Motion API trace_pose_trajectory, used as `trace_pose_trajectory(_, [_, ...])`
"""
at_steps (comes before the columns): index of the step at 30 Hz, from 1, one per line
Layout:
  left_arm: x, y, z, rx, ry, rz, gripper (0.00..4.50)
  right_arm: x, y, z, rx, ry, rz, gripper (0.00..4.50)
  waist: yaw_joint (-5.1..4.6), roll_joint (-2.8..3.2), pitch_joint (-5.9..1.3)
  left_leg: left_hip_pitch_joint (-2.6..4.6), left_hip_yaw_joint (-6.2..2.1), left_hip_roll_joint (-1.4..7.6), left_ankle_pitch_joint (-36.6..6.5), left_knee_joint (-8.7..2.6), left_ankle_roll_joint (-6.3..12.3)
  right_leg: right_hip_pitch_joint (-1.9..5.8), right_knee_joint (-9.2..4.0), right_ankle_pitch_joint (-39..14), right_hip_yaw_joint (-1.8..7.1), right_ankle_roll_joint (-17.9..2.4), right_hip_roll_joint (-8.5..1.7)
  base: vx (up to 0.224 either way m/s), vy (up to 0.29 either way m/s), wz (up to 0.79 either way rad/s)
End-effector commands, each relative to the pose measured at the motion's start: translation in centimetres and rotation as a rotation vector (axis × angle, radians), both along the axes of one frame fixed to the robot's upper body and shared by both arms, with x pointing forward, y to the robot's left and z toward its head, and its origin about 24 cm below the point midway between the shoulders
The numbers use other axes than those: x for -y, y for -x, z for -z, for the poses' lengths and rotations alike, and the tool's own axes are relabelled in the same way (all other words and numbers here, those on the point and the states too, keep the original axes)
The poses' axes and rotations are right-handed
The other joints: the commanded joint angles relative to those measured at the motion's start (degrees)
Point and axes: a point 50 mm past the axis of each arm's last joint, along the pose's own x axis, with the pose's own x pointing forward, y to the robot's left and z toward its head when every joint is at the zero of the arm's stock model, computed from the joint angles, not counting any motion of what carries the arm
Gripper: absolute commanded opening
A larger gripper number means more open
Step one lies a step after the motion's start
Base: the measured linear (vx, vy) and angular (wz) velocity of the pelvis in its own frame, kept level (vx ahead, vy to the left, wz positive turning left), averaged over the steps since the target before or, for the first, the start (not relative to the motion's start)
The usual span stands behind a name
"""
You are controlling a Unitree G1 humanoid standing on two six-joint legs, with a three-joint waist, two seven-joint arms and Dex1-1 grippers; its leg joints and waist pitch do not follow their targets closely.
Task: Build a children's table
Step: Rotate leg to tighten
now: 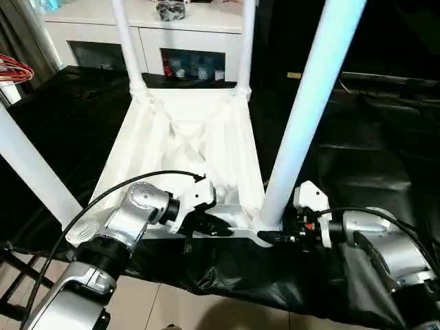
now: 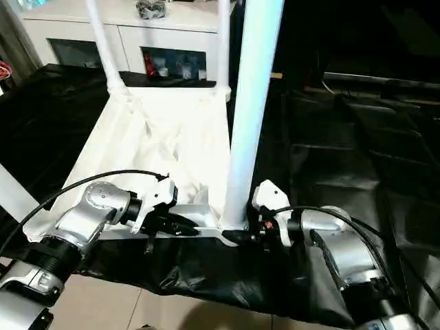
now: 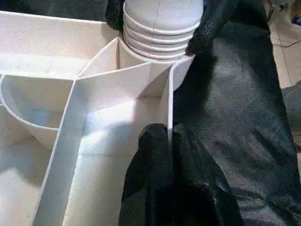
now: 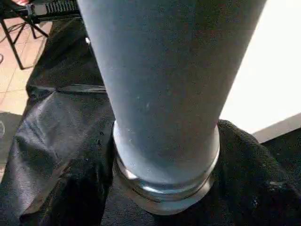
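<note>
The children's table lies upside down on a black cover, its white ribbed top (image 1: 185,137) facing up. Four white legs stand in the corner sockets: two far ones (image 1: 125,41) (image 1: 246,41), a near left one (image 1: 34,172) and a near right one (image 1: 309,103). My left gripper (image 1: 210,225) is shut on the top's near rim (image 3: 168,108), a finger (image 3: 150,155) on either side of the thin wall. My right gripper (image 1: 275,236) is shut around the base of the near right leg (image 4: 164,117), just above its socket, with black fingers (image 4: 244,160) hugging both sides.
A white cabinet (image 1: 185,27) with shelf openings stands right behind the far legs. The black cover (image 1: 371,165) spreads wide to the right and hangs over the near edge above the tiled floor (image 1: 158,302). Red cords (image 1: 14,69) lie at the far left.
</note>
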Motion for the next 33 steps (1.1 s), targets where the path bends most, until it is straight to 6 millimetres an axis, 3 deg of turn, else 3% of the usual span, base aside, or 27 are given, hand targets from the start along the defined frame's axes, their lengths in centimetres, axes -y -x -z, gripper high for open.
trace_pose_trajectory(1, [1.4, 0.2, -0.4, 0.011, 0.076, 0.014, 0.00, -1.4, 0.7, 0.5, -0.029, -0.040, -0.044, 2.76, -0.07, -1.18, -3.35, 0.40, -0.13, 2.06, -12.7, -3.44, 3.69, 2.77, -4.06, -14.8, 2.21, -11.7, -3.00, 0.000, 0.000, 0.00])
trace_pose_trajectory(4, [2.0, -0.2, -0.5, 0.031, 0.090, -0.033, 0.00, -1.9, 0.6, 0.6, -0.027, -0.069, -0.015, 2.75, -0.04, -1.37, -3.30, 0.43, -0.17, 2.05, -13.0, -3.50, 3.45, 2.76, -4.14, -15.5, 2.22, -11.4, -3.03, 0.000, 0.000, 0.00])
trace_pose_trajectory(5, [3.2, -1.1, -0.4, 0.072, 0.082, -0.153, 0.00, -2.9, -0.6, 1.1, 0.012, -0.091, 0.155, 2.75, -0.12, -1.38, -3.28, 0.31, -0.27, 2.01, -13.1, -3.56, 3.21, 2.84, -4.10, -16.0, 2.19, -11.2, -3.06, 0.000, 0.000, 0.00])
trace_pose_trajectory(6, [3.2, -1.1, -0.4, 0.072, 0.082, -0.153, 0.00, -2.9, -0.6, 1.1, 0.012, -0.091, 0.155, 2.74, -0.36, -1.27, -3.11, 0.30, -0.18, 1.98, -13.4, -3.62, 2.90, 2.53, -4.27, -16.7, 2.28, -11.0, -3.00, 0.000, 0.000, 0.00])
trace_pose_trajectory(7, [3.6, -1.4, -0.4, 0.082, 0.074, -0.191, 0.00, -3.3, -1.2, 1.3, 0.023, -0.093, 0.223, 2.74, -0.72, -1.40, -3.01, 0.49, -0.38, 1.62, -15.5, -3.75, 1.27, 2.58, -4.84, -22.1, 1.98, -9.6, -3.17, 0.000, 0.000, 0.00])
trace_pose_trajectory(8, [4.7, -1.9, -0.4, 0.101, 0.068, -0.251, 0.00, -3.9, -2.2, 1.7, 0.033, -0.090, 0.348, 2.74, -0.78, -1.28, -3.10, 0.49, -0.53, 1.62, -15.6, -3.79, 0.79, 2.64, -4.83, -22.8, 1.98, -9.1, -3.22, 0.000, 0.000, 0.00])
trace_pose_trajectory(12, [6.9, -2.6, -1.0, 0.117, 0.099, -0.340, 0.00, -5.8, -3.6, 2.0, 0.048, -0.099, 0.520, 2.74, -2.15, -1.13, -3.05, 0.35, -0.74, 1.36, -17.6, -3.97, -0.08, 2.55, -5.32, -25.4, 1.81, -7.4, -3.07, 0.000, 0.000, 0.00])
trace_pose_trajectory(16, [8.1, -2.6, -1.3, 0.131, 0.115, -0.344, 0.00, -7.9, -4.8, 1.3, 0.085, -0.108, 0.615, 2.74, -2.72, -1.22, -3.36, 0.30, -0.58, 1.38, -15.2, -3.76, 0.94, 2.58, -5.01, -20.0, 2.03, -8.6, -2.91, 0.000, 0.000, 0.00])
trace_pose_trajectory(19, [7.9, -2.4, -1.3, 0.145, 0.109, -0.321, 0.00, -8.8, -4.7, 0.8, 0.103, -0.152, 0.573, 2.74, -2.85, -1.26, -3.55, 0.11, -0.33, 1.30, -12.5, -3.46, 2.24, 2.86, -4.43, -14.1, 2.09, -10.4, -2.79, 0.000, 0.000, 0.00])
trace_pose_trajectory(20, [7.7, -2.4, -1.2, 0.150, 0.105, -0.308, 0.00, -9.2, -4.6, 0.6, 0.111, -0.178, 0.543, 3.08, -2.71, -1.09, -3.55, 0.16, -0.29, 1.31, -12.3, -3.43, 2.62, 2.85, -4.47, -13.8, 2.08, -10.7, -2.88, 0.000, 0.000, 0.00])
trace_pose_trajectory(24, [6.5, -2.0, -1.1, 0.151, 0.098, -0.257, 0.00, -7.8, -3.8, 0.6, 0.098, -0.172, 0.447, 3.53, -2.56, -1.03, -3.51, 0.01, -0.27, 1.42, -11.6, -3.39, 3.90, 3.16, -4.32, -12.2, 1.99, -11.3, -2.80, 0.000, 0.000, 0.00])
trace_pose_trajectory(26, [6.0, -1.8, -1.1, 0.139, 0.102, -0.229, 0.00, -7.1, -3.5, 0.6, 0.109, -0.140, 0.398, 3.53, -2.50, -0.89, -3.50, 0.08, -0.36, 1.58, -11.7, -3.49, 3.93, 3.25, -4.21, -11.7, 1.99, -11.6, -2.80, 0.000, 0.000, 0.00])
trace_pose_trajectory(27, [5.7, -1.7, -1.0, 0.130, 0.101, -0.220, 0.00, -6.9, -3.4, 0.6, 0.118, -0.125, 0.376, 3.72, -2.52, -0.43, -3.45, 0.14, -0.37, 1.61, -12.1, -3.49, 3.78, 3.12, -4.13, -11.7, 2.02, -12.1, -2.81, 0.000, 0.000, 0.00])
trace_pose_trajectory(28, [5.0, -1.4, -1.1, 0.118, 0.108, -0.171, 0.00, -5.7, -2.9, 0.4, 0.138, -0.093, 0.306, 3.72, -2.49, -0.41, -3.38, 0.26, -0.30, 1.60, -13.2, -3.50, 3.58, 3.12, -4.43, -12.2, 2.01, -12.1, -2.70, 0.000, 0.000, 0.00])
trace_pose_trajectory(33, [3.9, -0.9, -1.2, 0.097, 0.121, -0.081, 0.00, -3.6, -1.9, -0.1, 0.127, -0.073, 0.181, 3.72, -1.74, -0.34, -3.33, 0.64, -0.20, 1.82, -14.7, -3.51, 3.72, 2.93, -4.40, -12.8, 2.18, -12.6, -2.68, 0.000, 0.000, 0.00])
